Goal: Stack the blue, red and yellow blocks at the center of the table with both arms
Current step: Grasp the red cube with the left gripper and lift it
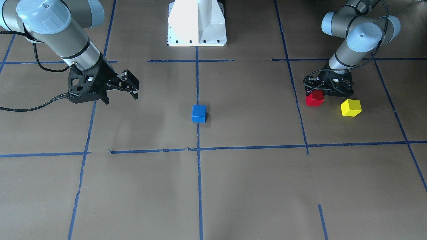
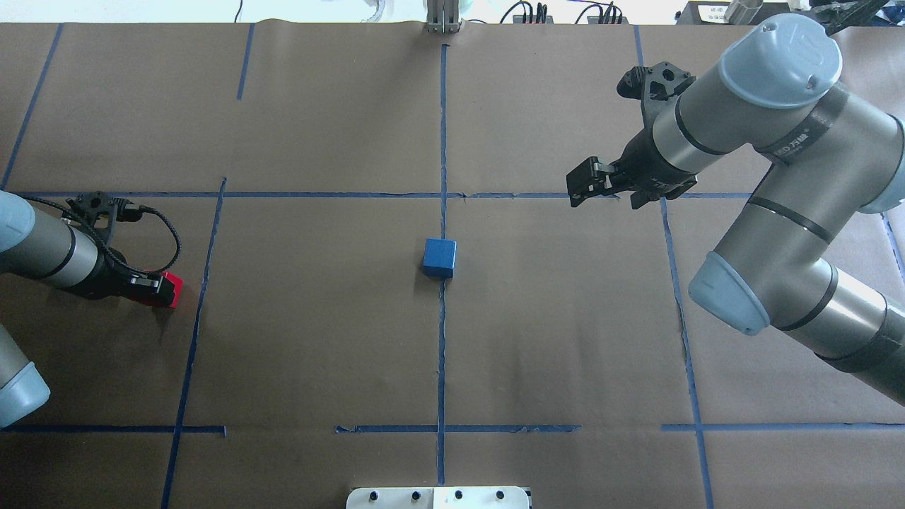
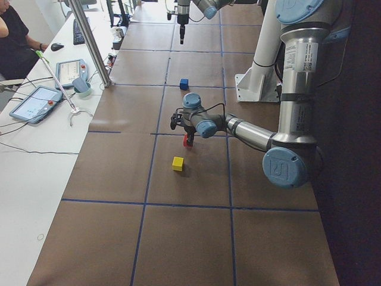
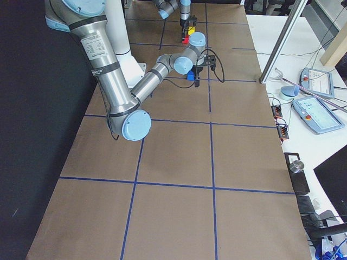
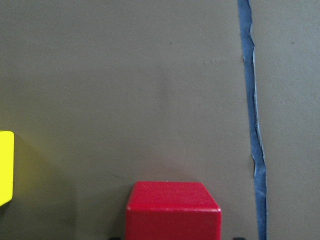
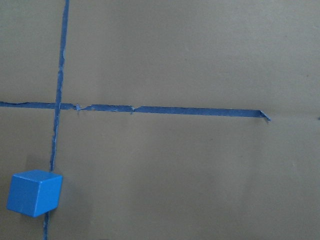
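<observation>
Between two tape crossings at mid-counter: holds the blue block [image 1: 199, 113], flat on the brown counter [image 1: 253, 186], astride the long centre line, alone, with nothing on top.
Red block [image 1: 315, 99]: rests far out on the robot's left side, well apart from the blue block and directly under the left claw; fills the bottom middle of the left wrist view.
Left claw [image 1: 317, 92]: points straight down over the red block, with the block lying between its fingers; shows only dark slivers at the bottom edge of the wrist view, one on each side of the block; cannot tell whether clenched on the block or merely around it.
Yellow block [image 1: 351, 107]: lies near the red block but apart from it, farther out to the left and a little farther from the robot; sits turned at an angle to the tape lines, touched by neither claw; hidden in the overhead view.
Right claw [image 1: 135, 89]: hangs over bare counter on the robot's right side, well apart from the blue block, tilted toward the centre; released, fingers spread, nothing between them.
Right wrist view: catches the blue block in the lower left corner, on a tape line.
Robot base [image 1: 196, 23]: stands white at the rear of the counter, on the centre line.
</observation>
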